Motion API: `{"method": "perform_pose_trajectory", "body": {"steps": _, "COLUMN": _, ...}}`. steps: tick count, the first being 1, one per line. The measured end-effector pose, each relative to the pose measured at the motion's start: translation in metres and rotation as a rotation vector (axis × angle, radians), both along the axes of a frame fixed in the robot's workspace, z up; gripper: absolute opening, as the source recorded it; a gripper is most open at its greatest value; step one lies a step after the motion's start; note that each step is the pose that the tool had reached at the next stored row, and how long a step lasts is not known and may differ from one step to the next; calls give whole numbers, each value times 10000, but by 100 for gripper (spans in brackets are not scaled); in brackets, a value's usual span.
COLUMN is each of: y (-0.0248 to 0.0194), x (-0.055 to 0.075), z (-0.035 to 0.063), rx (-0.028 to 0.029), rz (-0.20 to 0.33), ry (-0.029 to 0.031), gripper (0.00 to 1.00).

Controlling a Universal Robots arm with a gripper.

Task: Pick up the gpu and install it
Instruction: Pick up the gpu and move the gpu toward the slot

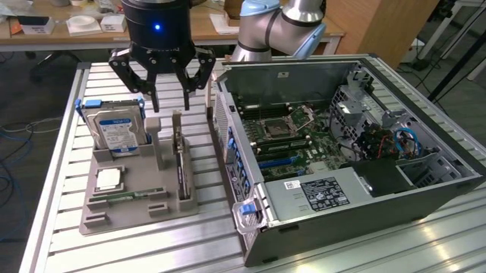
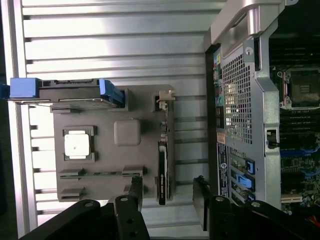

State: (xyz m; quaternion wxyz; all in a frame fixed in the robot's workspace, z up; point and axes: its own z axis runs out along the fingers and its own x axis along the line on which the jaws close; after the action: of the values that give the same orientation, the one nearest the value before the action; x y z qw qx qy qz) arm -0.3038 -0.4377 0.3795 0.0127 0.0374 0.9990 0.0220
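While holding the gripper [image 1: 171,105] spread and empty at upper left, hovers over the gpu [image 1: 181,165], on edge in the grey holder [image 1: 122,219]. Likely light, stiff, fragile: best pinched across flat faces.

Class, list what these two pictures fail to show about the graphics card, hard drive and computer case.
- Thin black graphics card: edge-on in the grey holder in both views, faces hidden.
- Silver hard drive with blue-white label: exterior view, print too small.
- Open grey computer case: wrist view, interior cut off by the frame edge.
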Motion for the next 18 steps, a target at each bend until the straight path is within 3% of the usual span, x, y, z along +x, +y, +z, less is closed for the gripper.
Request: {"method": "perform_pose_trajectory", "body": {"steps": 18, "y": 0, "x": 0, "z": -111, "rx": 0, "rz": 0, "ry": 0, "gripper": 53}}
